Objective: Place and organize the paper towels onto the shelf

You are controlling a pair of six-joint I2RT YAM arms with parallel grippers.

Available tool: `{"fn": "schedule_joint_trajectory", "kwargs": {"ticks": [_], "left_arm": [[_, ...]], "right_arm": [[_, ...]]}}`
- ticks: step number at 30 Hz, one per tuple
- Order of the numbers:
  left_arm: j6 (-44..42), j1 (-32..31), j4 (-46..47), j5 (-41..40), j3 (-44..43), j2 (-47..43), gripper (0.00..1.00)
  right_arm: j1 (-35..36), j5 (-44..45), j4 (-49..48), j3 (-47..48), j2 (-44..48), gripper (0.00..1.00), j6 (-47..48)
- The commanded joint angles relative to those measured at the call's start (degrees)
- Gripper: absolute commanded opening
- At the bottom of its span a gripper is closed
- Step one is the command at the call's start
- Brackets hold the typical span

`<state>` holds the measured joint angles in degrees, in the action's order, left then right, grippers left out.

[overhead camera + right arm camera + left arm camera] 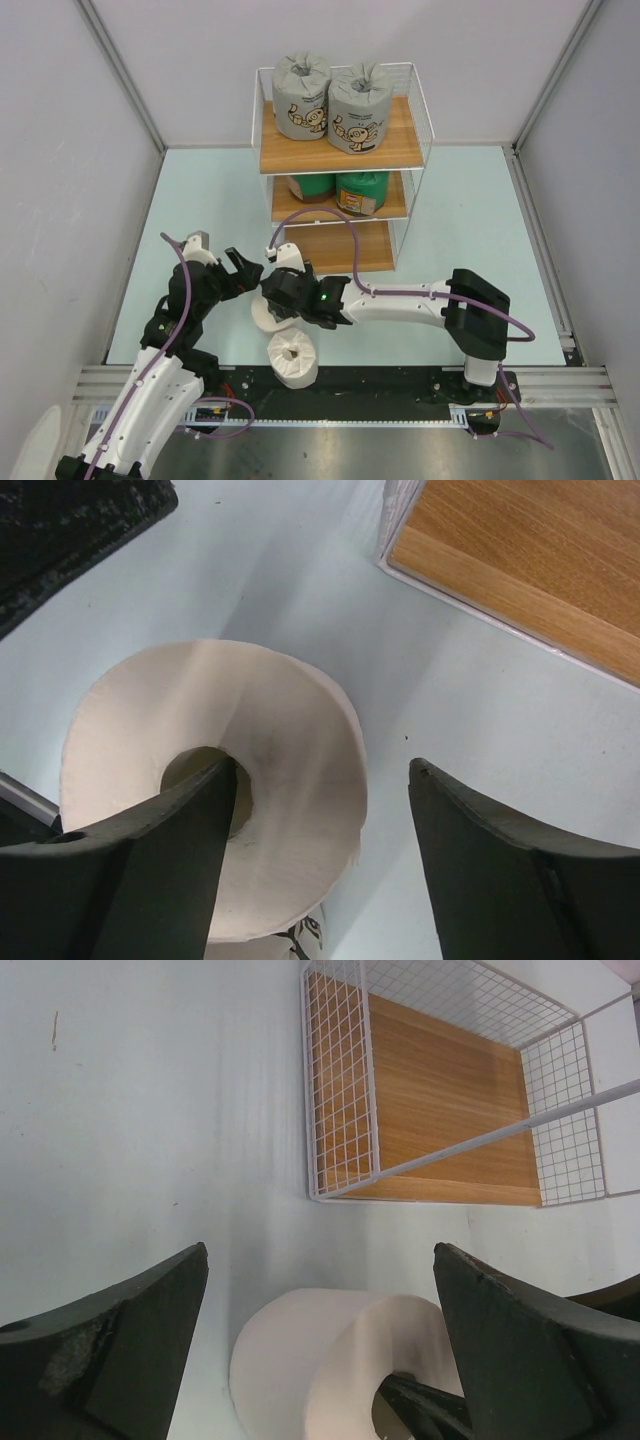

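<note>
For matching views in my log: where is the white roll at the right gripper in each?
Top external: roll lower centre-left, above the other white roll.
Left wrist: bottom centre.
Right wrist: lower left.
Shared landmark: shelf's bottom board.

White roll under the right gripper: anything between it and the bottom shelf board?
Nothing visible. Only bare table lies between the white roll and the bottom board, which looks bare. The right gripper has one finger in the roll's hole. The left gripper is open beside it, off that path.

Four rolls (360,105) shelved; two white rolls (293,360) unshelved.
</note>
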<state>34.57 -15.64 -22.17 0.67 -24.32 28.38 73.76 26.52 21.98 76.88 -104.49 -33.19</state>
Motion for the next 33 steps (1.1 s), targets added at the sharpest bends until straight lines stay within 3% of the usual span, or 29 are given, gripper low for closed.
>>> {"fn": "schedule_joint_trajectory", "kwargs": {"ticks": [1, 6, 11, 24, 33], "left_arm": [[0.9, -0.4, 1.3, 0.7, 0.1, -0.2, 1.00], [0.9, -0.3, 1.2, 0.7, 0.1, -0.2, 1.00], [0.9, -0.3, 1.2, 0.6, 0.2, -0.4, 1.00], [0.9, -0.3, 1.3, 0.7, 0.2, -0.4, 1.00], [0.9, -0.3, 1.2, 0.8, 0.3, -0.7, 1.00]], "right_arm": [[-0.2, 0.9, 0.6, 1.9, -0.3, 0.68, -0.7], [-0.1, 0.8, 0.5, 1.9, 0.1, 0.57, -0.6], [-0.2, 1.4, 1.3, 1.9, 1.1, 0.33, -1.1], [-3.2, 15.0, 4.0, -2.9, 13.1, 0.33, -1.0], [-8.1, 17.2, -7.3, -12.7, 20.0, 0.33, 2.9]]}}
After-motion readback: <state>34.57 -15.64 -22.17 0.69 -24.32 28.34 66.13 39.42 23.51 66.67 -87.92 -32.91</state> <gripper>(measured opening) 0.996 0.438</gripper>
